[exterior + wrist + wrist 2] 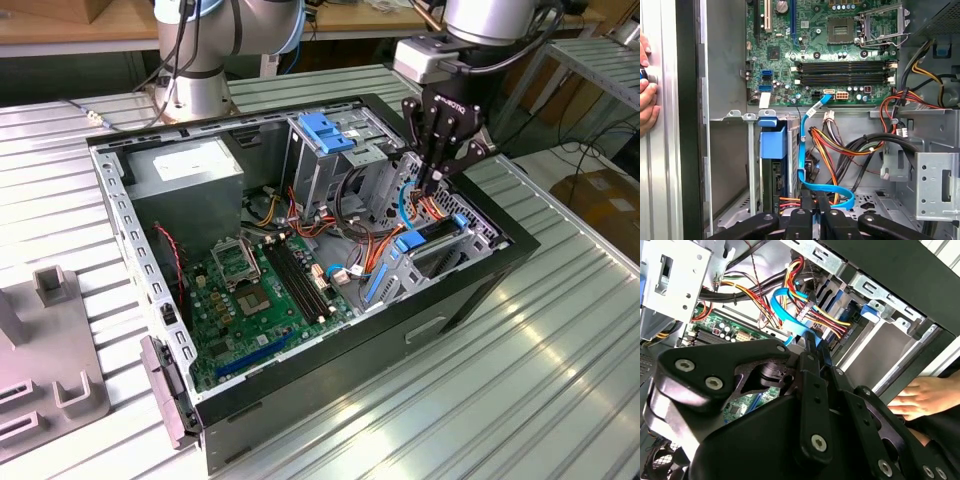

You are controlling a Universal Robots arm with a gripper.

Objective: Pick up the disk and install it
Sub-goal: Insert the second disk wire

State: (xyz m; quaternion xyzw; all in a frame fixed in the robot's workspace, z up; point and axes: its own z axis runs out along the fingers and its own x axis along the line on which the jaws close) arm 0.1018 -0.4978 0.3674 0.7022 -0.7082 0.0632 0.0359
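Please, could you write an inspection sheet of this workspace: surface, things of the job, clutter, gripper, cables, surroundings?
Surface: ribbed metal table carrying the open computer case.
Job's things: disk standing edgewise in its bay, blue rail on it.
Clutter: grey fixture at the exterior view's left.
Gripper: gripper lowered into the case among the wires, holding the blue flat cable.
Cables: blue flat cable; red, yellow and orange wires.
Surroundings: a hand on the ribbed table; cardboard box.

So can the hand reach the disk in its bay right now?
Likely yes: the disk sits edge-up in its bay, top uncovered, beside the hand; the blue cable and wire bundle crowd that side.
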